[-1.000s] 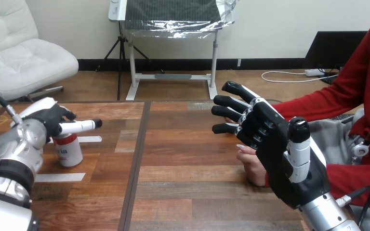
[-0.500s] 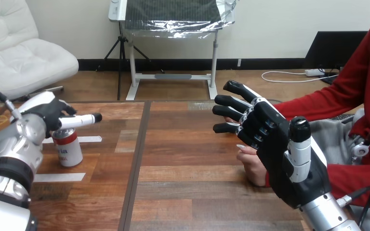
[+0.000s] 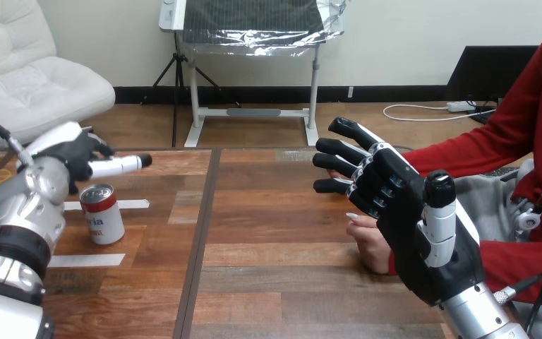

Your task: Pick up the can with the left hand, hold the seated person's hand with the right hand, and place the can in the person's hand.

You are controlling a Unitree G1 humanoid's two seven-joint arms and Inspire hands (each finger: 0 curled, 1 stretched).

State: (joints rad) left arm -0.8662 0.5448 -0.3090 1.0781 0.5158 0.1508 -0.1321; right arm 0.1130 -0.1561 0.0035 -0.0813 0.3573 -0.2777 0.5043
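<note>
Right hand (image 3: pixel 399 205): nearest, at 4 o'clock in the head view; spread wide, straight fingers aimed toward 10 o'clock, gripping nothing.
Person's hand (image 3: pixel 371 247): on the table (image 3: pixel 268 282), showing at the right palm's 8 o'clock; whether the two touch, I cannot tell.
Can (image 3: pixel 104 215): upright on the table at 9 o'clock, between two white tape strips (image 3: pixel 134 205), well apart from the person's hand.
Left hand (image 3: pixel 67 159): at the can's 11 o'clock, above and behind it, loosely open, one finger stretched toward 3 o'clock, clear of the can.
Risk: probably a sideways knock from that outstretched finger tipping the can as the hand rises; or a shallow grip near the rim letting it slip.
Can's look: red-and-white label, silver lid, undented.
</note>
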